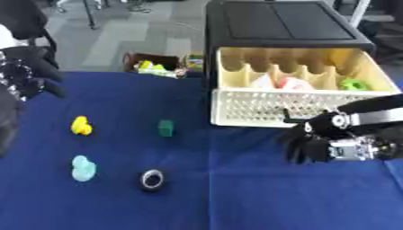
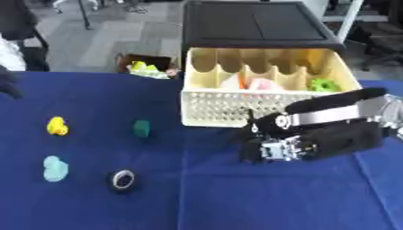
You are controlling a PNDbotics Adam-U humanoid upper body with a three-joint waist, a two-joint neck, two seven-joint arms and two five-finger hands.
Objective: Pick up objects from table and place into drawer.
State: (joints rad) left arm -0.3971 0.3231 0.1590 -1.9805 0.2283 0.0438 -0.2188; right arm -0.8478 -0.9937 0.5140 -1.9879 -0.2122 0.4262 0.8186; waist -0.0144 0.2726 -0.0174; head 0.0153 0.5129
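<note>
On the blue table lie a yellow toy (image 1: 80,126), a small green block (image 1: 165,128), a pale blue toy (image 1: 82,168) and a black ring-shaped thing (image 1: 152,179). The cream drawer (image 1: 275,108) stands pulled out of a black cabinet (image 1: 283,22). Inside it lie a green thing (image 1: 354,84) and pink and white things (image 1: 289,83). My right hand (image 1: 311,143) hangs just in front of the drawer's front wall, fingers relaxed and pointing down, with nothing in them. My left hand (image 1: 31,67) is raised at the far left, open, well away from the toys.
A brown box (image 1: 154,64) with yellow-green things stands behind the table's far edge, left of the cabinet. The table's near half is bare blue cloth (image 1: 236,202) but for the pale blue toy and the black ring-shaped thing. Grey floor and chair legs show beyond.
</note>
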